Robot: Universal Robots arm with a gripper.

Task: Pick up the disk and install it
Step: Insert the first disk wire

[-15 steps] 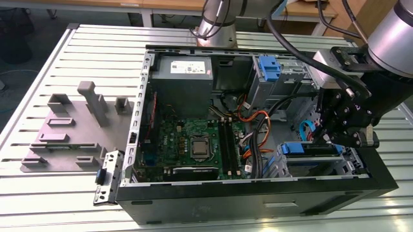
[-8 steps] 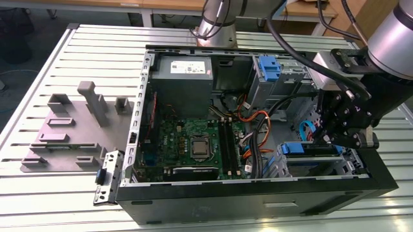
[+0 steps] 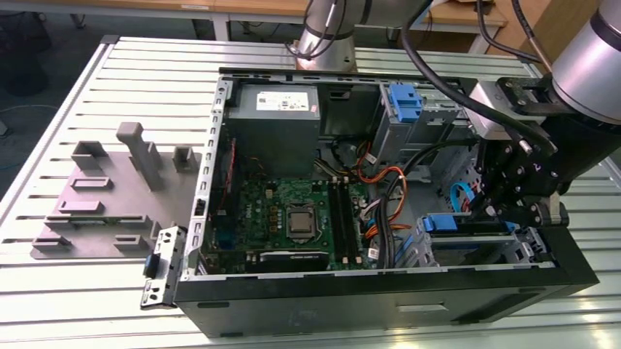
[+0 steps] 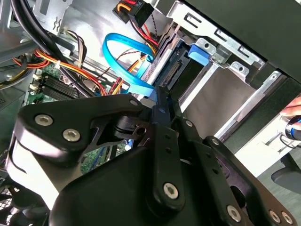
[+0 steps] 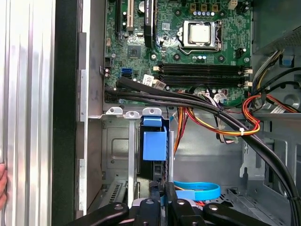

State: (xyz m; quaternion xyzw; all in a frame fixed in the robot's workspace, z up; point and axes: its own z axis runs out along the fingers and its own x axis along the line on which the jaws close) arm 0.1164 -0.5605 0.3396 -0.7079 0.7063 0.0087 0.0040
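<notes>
The disk (image 3: 464,227) lies in the drive bay at the exterior view's right of the open computer case, its blue carrier tab (image 3: 440,222) facing the motherboard. In the first wrist view the disk (image 5: 153,165) shows edge-on in its slot, below the blue tab (image 5: 154,141). In the second wrist view the disk (image 4: 175,70) sits in the metal cage. My gripper (image 3: 492,217) hangs over the bay. Its black fingers stand together, shut, with the tips (image 5: 160,188) at the disk's near end (image 4: 161,94).
Black, orange and yellow cables (image 5: 211,110) and a blue flat cable (image 5: 197,190) run close to the bay. The motherboard (image 3: 291,214) and grey power-supply box (image 3: 276,109) fill the case. Another blue carrier (image 3: 405,102) stands at the back. A person's hand (image 4: 294,113) rests outside the case wall.
</notes>
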